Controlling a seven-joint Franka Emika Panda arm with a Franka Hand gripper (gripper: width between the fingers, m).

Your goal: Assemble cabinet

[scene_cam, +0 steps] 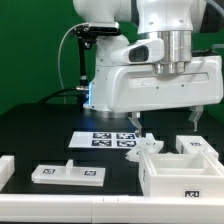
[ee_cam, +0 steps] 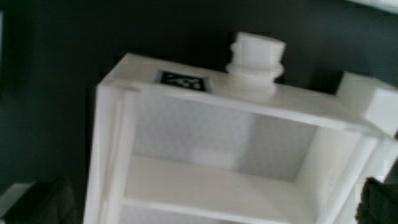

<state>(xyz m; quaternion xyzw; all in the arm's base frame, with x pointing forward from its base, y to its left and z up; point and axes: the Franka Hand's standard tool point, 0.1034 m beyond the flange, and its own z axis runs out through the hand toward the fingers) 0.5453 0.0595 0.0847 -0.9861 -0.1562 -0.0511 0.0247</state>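
Claw [scene_cam: 166,122] [ee_cam: 210,206] is open: fingers [scene_cam: 136,121] spread wide, nothing held between them. In the exterior view the tips hang above the cabinet body [scene_cam: 165,172], apart from it, no contact. The wrist view looks down into that body [ee_cam: 196,150], with the dark fingertips [ee_cam: 36,203] showing on either side of it.

Cabinet body: on the black table [scene_cam: 40,130], near side, exterior view's right. Its open face points up, and inner walls split it into compartments. There is one tag on the near face [scene_cam: 192,192] and one tag on the outer side wall in the wrist view [ee_cam: 183,82]. A short round peg [ee_cam: 254,60] sticks out sideways from the outer wall, just beside that tag. A small white block [scene_cam: 196,147] [ee_cam: 365,92] carrying a tag sits just beyond the body, on the far right. Can't tell whether it touches the body.

Other loose parts:
- Long flat panel [scene_cam: 70,174] with two tags lies flat at near left in the exterior view, well apart from the body.
- Another white part [scene_cam: 5,170] is cut off by the exterior view's left edge, so its shape is unclear.

The marker board [scene_cam: 105,139] lies flat mid-table, farther back than the panel. The white pedestal [scene_cam: 92,98] with its blue glow stands behind the board, at the far side.
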